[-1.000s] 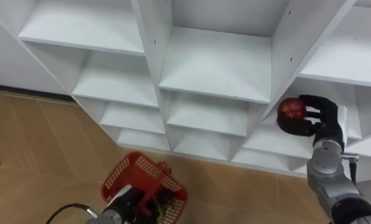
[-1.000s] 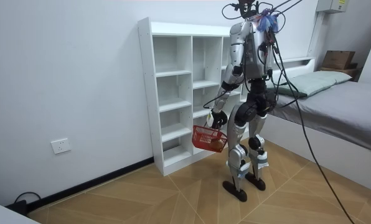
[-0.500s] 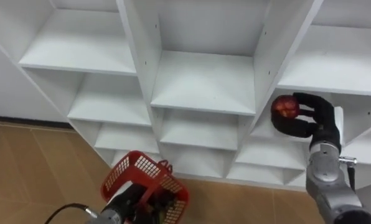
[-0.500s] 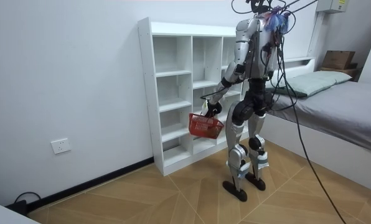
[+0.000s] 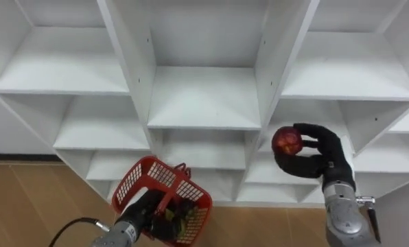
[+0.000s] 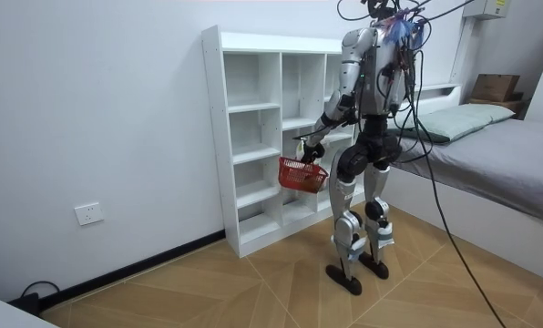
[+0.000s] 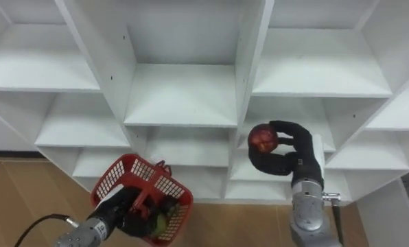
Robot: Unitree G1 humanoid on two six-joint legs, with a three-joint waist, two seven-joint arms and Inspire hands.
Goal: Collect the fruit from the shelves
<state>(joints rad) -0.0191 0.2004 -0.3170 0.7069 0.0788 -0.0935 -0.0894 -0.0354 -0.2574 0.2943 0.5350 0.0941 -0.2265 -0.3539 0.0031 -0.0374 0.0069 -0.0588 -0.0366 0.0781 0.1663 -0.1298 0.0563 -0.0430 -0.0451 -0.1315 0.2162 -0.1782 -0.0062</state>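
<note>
Item count: I see one apple (image 5: 286, 140), one basket (image 5: 131, 186) and one closet (image 5: 204, 96).

1. Right hand (image 5: 322, 156). The fingers and thumb are curled round the red apple, fingers over its top and thumb beneath it. The apple is held up in front of the closet's third column from the left, just beside the upright that separates it from the second column. It is clear of every shelf board. I cannot tell whether it is inside the compartment or just in front of it.

2. Left hand (image 5: 145, 211). The fingers are closed on the handle of the red mesh basket and are partly screened by the handle. The basket is tilted and sits low, in front of the closet's bottom shelves.

3. Basket contents. Dark items lie in the bottom, one with a yellow-green patch. I cannot count or identify them.

4. Closet. Four columns of white compartments are visible in the eye views. The outer columns and the top row are cut off at the frame edges.

5. Room view. The robot stands upright facing the closet (image 6: 253, 137), with the basket (image 6: 303, 173) held at hip level between the two. A bed (image 6: 499, 150) lies to the room view's right.
</note>
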